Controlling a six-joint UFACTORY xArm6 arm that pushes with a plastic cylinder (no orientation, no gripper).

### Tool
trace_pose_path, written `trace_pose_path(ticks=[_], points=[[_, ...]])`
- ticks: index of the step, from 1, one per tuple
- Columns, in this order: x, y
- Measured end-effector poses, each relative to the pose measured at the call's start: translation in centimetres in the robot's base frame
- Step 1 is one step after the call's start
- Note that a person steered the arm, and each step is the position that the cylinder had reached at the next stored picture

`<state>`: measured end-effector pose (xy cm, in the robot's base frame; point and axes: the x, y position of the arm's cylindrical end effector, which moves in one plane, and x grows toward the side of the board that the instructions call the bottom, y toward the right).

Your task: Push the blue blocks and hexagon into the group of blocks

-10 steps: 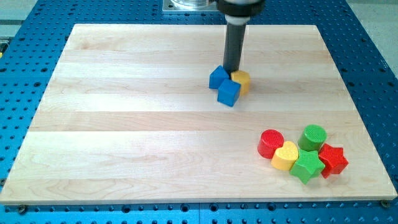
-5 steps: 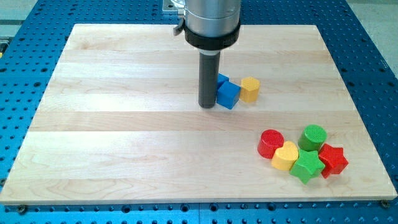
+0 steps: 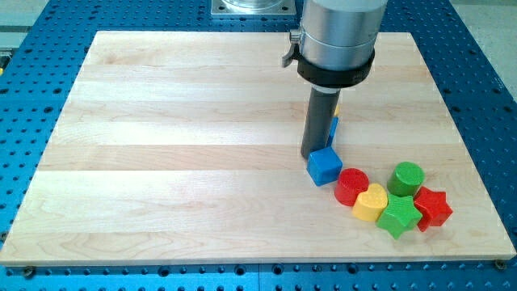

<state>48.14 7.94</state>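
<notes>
My tip [image 3: 313, 155] rests on the wooden board just above and to the left of a blue cube [image 3: 325, 166], touching it. That cube sits against the left side of the red cylinder [image 3: 352, 186]. A second blue block [image 3: 333, 130] shows only as a sliver behind the rod's right edge. A thin yellow edge [image 3: 337, 107] of the hexagon shows above it, otherwise hidden by the rod. The group at the lower right holds the red cylinder, a yellow heart [image 3: 371, 202], a green star [image 3: 397, 216], a green cylinder [image 3: 406, 178] and a red star [image 3: 433, 207].
The wooden board [image 3: 161, 162] lies on a blue perforated table [image 3: 485, 97]. The arm's grey cylindrical body [image 3: 338, 40] hangs over the board's upper middle and covers part of it.
The rod has swept to the right and down, pushing one blue cube down to the red cylinder. The other blue block and the yellow hexagon are now mostly hidden behind the rod.
</notes>
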Motion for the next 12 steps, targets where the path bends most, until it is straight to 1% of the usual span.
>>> trace_pose_path(ticks=[1, 2, 3, 4, 5, 6, 7, 8, 9, 10, 11, 12], points=[[0.7, -1.4], [-1.0, -6.8], [-5.0, -1.7], [-6.3, 0.4], [-10.6, 0.6], [-11.9, 4.1], [-4.8, 4.2], [-2.5, 4.8], [-3.2, 1.3], [-0.9, -0.8], [3.5, 1.6], [1.8, 0.5]])
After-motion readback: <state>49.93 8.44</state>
